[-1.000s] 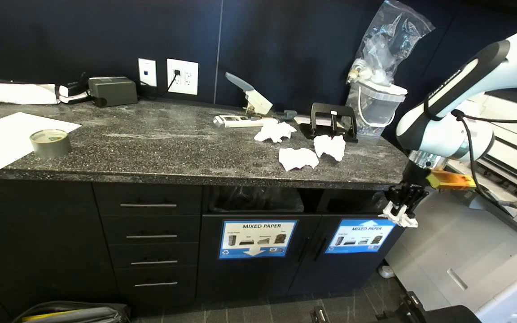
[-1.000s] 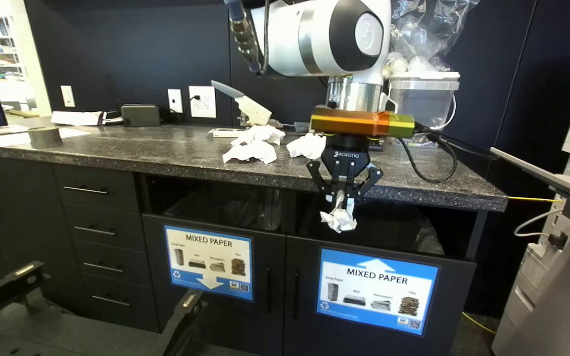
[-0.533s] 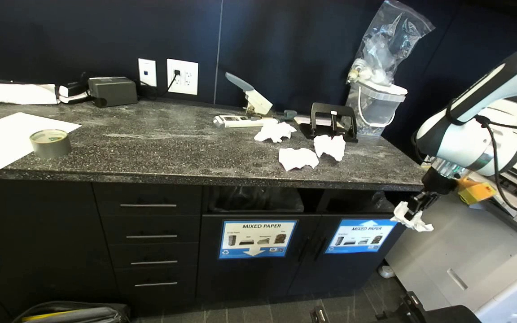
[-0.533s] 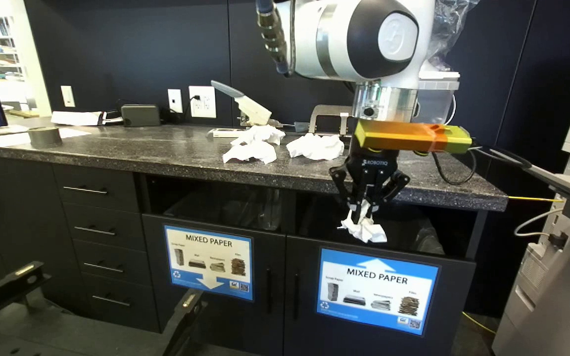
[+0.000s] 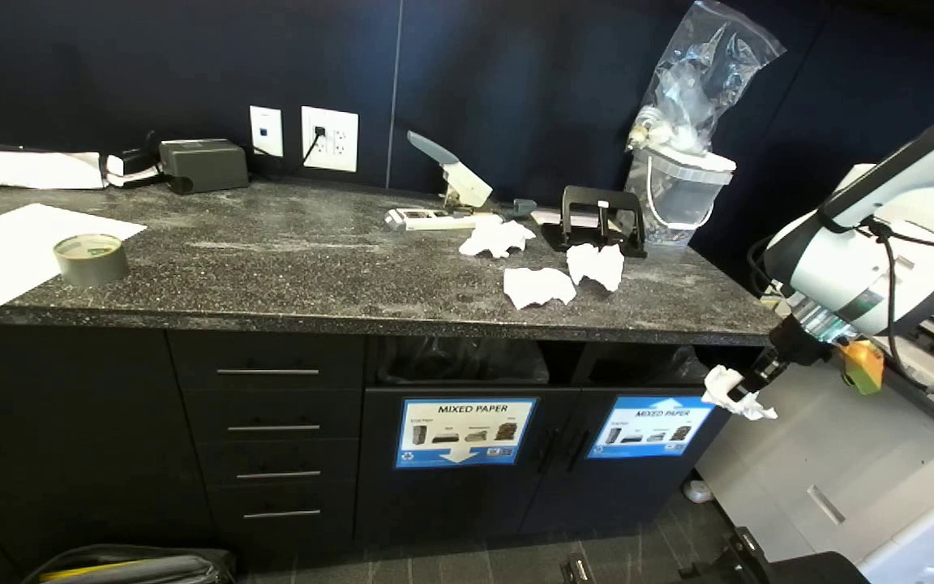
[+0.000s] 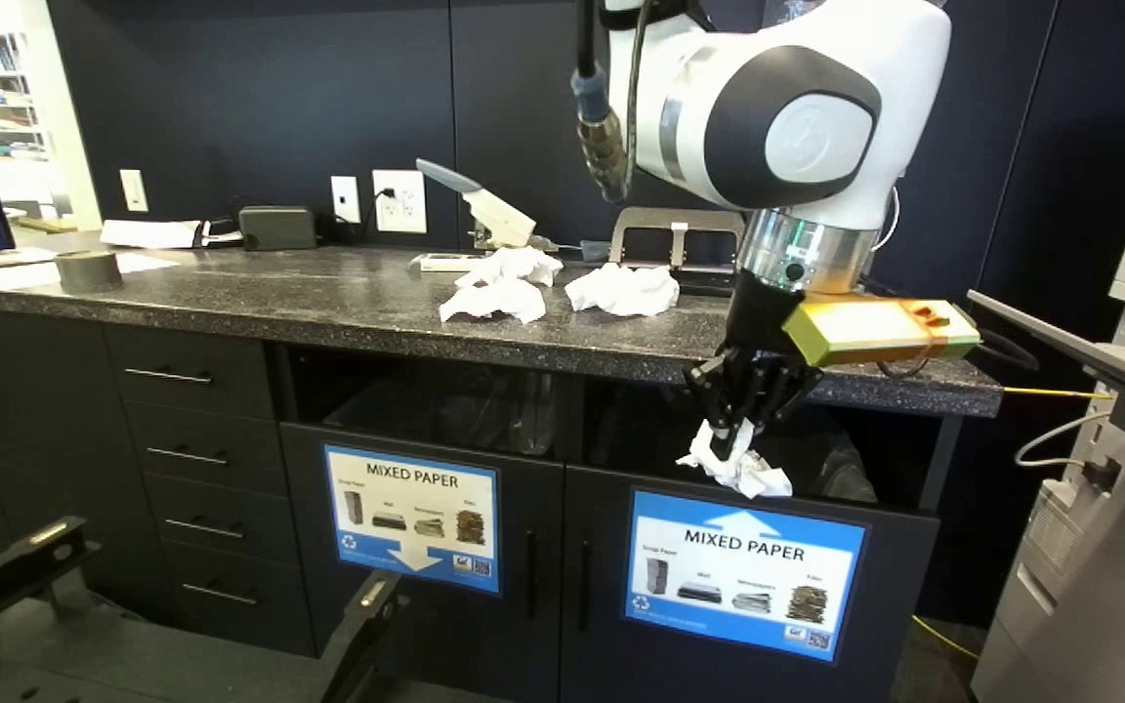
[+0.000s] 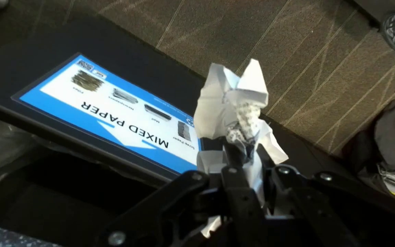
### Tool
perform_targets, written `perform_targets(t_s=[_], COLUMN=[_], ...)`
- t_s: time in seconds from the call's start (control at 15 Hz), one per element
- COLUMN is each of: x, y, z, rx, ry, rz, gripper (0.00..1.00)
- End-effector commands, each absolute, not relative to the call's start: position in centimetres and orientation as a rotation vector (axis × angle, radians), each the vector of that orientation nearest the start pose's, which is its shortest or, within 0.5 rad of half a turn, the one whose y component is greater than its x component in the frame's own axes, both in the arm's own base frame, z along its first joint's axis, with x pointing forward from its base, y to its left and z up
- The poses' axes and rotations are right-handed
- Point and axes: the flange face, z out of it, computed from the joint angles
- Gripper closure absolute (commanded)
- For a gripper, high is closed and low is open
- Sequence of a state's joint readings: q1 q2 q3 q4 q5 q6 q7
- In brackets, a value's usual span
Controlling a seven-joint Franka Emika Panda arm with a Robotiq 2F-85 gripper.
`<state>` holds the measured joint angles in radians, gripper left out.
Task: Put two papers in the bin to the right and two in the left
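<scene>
My gripper (image 6: 740, 436) is shut on a crumpled white paper (image 6: 753, 474), whose folds stick out past the fingertips. In an exterior view it hangs before the slot of the bin to the right (image 6: 746, 630), overlapping the top of that door. The wrist view shows this held paper (image 7: 231, 103) beside the mostly blue sign (image 7: 115, 113), floor beyond it. Three more papers lie on the counter: one at the back (image 5: 497, 238), one nearer the front edge (image 5: 540, 287), one by the hole punch (image 5: 596, 265). The left bin (image 6: 413, 517) has the pale sign; its slot interior is dark.
The dark speckled counter (image 5: 313, 268) overhangs both slots. On it stand a hole punch (image 5: 597, 215), a stapler (image 5: 459, 182), a lidded clear bucket (image 5: 678, 191) and a tape roll (image 5: 92, 259). A large printer (image 5: 807, 454) stands close to the arm's side.
The arm, with the paper held throughout, has moved right and somewhat lower in both exterior views. The gripper has tilted, so its fingers now slant towards the cabinet. The counter papers stay put.
</scene>
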<state>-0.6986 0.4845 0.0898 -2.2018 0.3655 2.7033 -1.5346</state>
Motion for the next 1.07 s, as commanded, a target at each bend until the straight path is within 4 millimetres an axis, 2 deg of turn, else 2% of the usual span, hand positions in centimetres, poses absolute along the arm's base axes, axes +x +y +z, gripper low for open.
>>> perform_targets(t_s=[0.0, 0.33, 0.67, 0.8, 1.0], x=[45.7, 47.8, 49.2, 49.7, 51.6], y=[-34.0, -36.4, -39.0, -40.1, -40.8], z=[14.0, 10.6, 6.1, 5.0, 4.4], rx=[-2.884, -2.872, -2.832, -2.804, -2.740], ry=[-0.996, -0.954, -0.850, -0.789, -0.746], rz=[-0.448, -0.708, -0.886, -0.966, -1.091], gripper=[0.86, 0.86, 0.86, 0.86, 0.86])
